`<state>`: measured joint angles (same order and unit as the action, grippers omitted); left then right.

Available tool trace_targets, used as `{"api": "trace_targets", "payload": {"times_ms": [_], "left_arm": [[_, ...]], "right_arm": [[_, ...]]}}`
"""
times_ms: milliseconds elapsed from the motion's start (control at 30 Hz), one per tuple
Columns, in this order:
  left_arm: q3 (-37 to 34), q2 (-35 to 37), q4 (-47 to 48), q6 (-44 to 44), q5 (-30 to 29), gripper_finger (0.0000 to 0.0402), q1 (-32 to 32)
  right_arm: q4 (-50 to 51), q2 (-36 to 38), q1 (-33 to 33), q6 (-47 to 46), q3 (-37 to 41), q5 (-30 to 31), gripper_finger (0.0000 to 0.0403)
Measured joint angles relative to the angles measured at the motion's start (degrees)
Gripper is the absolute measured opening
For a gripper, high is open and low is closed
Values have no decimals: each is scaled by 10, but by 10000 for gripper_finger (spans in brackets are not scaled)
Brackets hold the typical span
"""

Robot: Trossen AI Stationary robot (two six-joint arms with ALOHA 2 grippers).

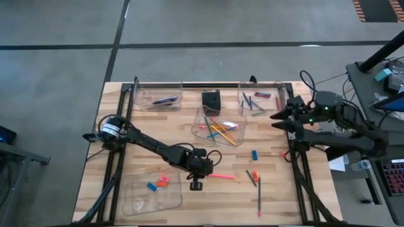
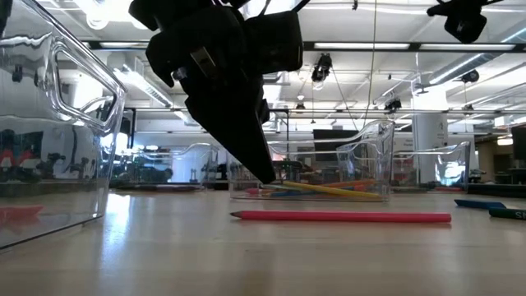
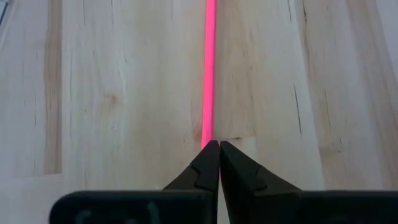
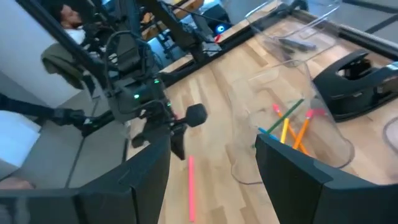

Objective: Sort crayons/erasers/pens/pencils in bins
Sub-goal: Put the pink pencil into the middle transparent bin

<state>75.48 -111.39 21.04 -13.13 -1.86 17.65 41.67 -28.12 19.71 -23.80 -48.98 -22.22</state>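
The left gripper (image 1: 196, 183) is low over the front-centre of the table (image 1: 315, 189), its fingers (image 3: 208, 163) pressed fully together with nothing between them. The tips sit at one end of the pink pencil (image 1: 221, 176), which lies flat on the wood and runs straight away from the jaws in the left wrist view; from table height the tips appear just clear of the pencil (image 2: 341, 217), not on it. This alignment suggests a lengthwise approach, though the jaws would have to part before any pickup. The right gripper (image 1: 282, 120) hangs by the table's right edge with its jaws standing apart and empty, already moving. The centre bin (image 1: 197, 121) already holds orange, yellow and green pencils and is the likely destination. The front-left bin (image 1: 136, 202) contains a blue and a red eraser. More sticks and a blue eraser (image 1: 254, 154) remain loose on the table's right side, so sorting is only partly done.
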Motion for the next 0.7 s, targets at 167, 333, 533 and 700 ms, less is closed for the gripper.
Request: {"api": "trace_targets", "payload": {"times_ms": [167, 333, 533, 700], "left_arm": [[0, 0, -9, 0, -2, 0, 0], [0, 0, -12, 0, -2, 0, 0], [0, 1, -12, -1, -1, 0, 0], [0, 1, -11, -2, -1, 0, 0]], "right_arm": [[-6, -20, -66, -3, 4, 103, 223], [-28, -73, -161, -22, 21, 167, 223], [-108, -150, -300, -58, 28, 209, 223], [-102, -209, -404, -69, 10, 300, 223]]}}
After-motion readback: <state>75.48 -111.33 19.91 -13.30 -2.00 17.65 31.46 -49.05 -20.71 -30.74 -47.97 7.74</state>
